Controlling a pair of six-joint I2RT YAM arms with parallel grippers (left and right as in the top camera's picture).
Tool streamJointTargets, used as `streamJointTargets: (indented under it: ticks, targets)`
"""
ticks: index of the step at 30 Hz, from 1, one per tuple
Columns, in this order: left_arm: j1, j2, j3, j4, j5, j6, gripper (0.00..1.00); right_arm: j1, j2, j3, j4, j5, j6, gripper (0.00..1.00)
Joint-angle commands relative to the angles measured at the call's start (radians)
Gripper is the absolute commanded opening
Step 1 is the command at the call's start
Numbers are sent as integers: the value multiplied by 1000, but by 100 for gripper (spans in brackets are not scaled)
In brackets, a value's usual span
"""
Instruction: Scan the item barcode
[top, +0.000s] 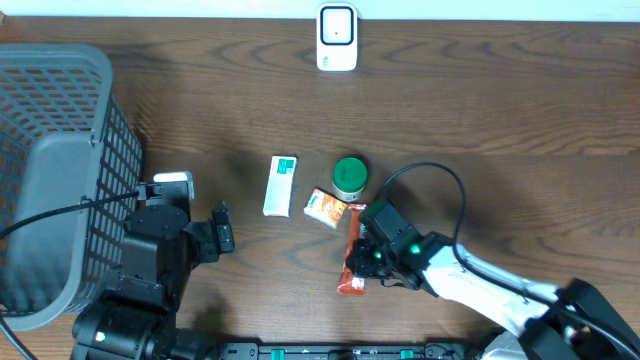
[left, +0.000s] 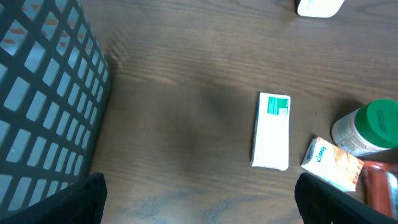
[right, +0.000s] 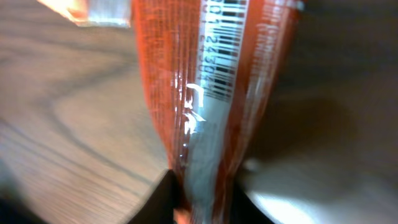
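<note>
Right gripper (right: 202, 200) pinches the orange packet (right: 205, 106) between its 2 dark fingers (right: 160, 205). In the overhead view it sits over the packet's middle, so that stretch of wrapper is hidden. Up close the barcode (right: 229, 43) faces the wrist camera but runs off the top edge, and its digits are too blurred to read. The packet lies on the table (top: 480, 110) just on the robot's side of the green-lidded bottle (top: 349, 176). An orange-and-white carton (top: 326, 208) rests just left of the bottle, beside the packet's far end; whether they touch I cannot tell. A white box (top: 281, 186) with a green end lies farther left of the bottle. The left gripper (top: 222, 230), jaws spread, hovers well left of the bottle, and the grey mesh basket (top: 60, 150) beyond it is cut off by the frame. A white scanner (top: 337, 38) stands far beyond the bottle at the table's back edge. The table is dark brown wood grain; of the room only a pale strip behind that edge shows.
</note>
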Motion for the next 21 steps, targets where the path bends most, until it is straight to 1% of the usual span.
streamJointTargets:
  ticks: [1,5,10,14,18,21]
  targets:
    - [2,-1,5,0,-16,-6,96,19,166,-84,-6,84,-17,2]
    - [2,-1,5,0,-16,-6,96,18,182,-84,-1,87,-34,1]
    - [2,-1,5,0,-16,-6,96,17,93,-83,-31,91,-87,1]
    - [2,-1,5,0,-16,-6,96,18,-78,-79,-155,122,-129,1]
    - [2,-1,5,0,-16,-6,96,18,-312,-70,-276,129,-235,1]
    - [2,-1,5,0,-16,-6,96,18,-484,-67,-307,76,-319,1]
